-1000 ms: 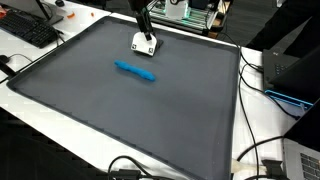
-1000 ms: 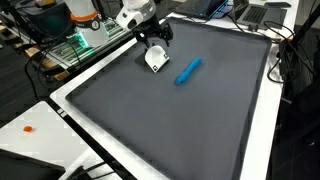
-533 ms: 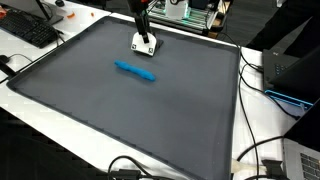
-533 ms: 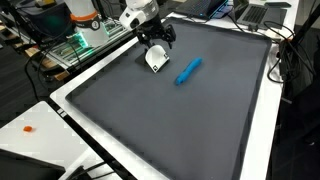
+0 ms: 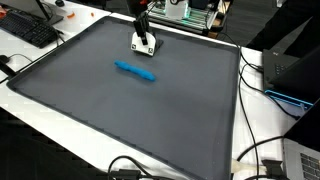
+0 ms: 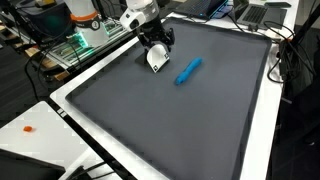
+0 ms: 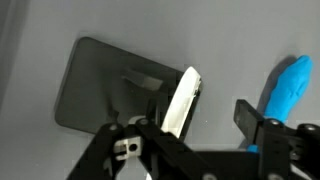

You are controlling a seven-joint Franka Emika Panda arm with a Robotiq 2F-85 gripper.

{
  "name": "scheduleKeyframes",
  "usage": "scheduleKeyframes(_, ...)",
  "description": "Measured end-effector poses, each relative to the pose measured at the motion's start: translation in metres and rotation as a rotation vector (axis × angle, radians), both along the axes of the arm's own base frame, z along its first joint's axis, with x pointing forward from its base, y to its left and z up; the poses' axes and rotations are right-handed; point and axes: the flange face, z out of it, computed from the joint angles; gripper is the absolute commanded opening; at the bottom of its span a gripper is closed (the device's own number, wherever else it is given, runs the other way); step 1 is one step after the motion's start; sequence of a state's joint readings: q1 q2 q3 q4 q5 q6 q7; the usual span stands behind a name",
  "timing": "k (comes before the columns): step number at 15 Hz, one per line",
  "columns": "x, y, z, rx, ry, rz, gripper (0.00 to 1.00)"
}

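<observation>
we've got the gripper (image 7: 203, 110) open w/ jaws astride the white block (image 7: 180, 100), near the blue stick (image 7: 288, 85); we centre it in the gap, then squeeze slow so it doesn't tip

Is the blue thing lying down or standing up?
Lying down: the blue thing stretches flat along the gray mat.

Table: white (image 5: 70, 130), topped by a dark grey mat (image 5: 150, 120).
Keyboard: black (image 5: 28, 30), far left.
Cables: black (image 5: 252, 152), right edge.
</observation>
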State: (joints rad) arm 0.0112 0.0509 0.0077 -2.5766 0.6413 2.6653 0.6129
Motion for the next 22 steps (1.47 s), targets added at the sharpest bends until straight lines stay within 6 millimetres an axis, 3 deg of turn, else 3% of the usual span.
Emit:
scheduleKeyframes(1,0.0002,-0.0003,-0.0002,-0.001,0.0,-0.006,0.62)
scheduleKeyframes(2,0.0003,-0.0005,-0.0003,0.0,0.0,-0.013,0.58)
scheduleKeyframes(5,0.0006,-0.0015,0.0,0.018,-0.001,-0.047,0.37)
scheduleKeyframes(7,0.0012,-0.0024,0.0006,0.033,-0.004,-0.075,0.15)
scheduleKeyframes(9,0.0014,-0.0032,0.001,0.046,-0.005,-0.098,0.0)
scheduleKeyframes(22,0.001,-0.0042,0.0018,0.075,0.011,-0.174,0.01)
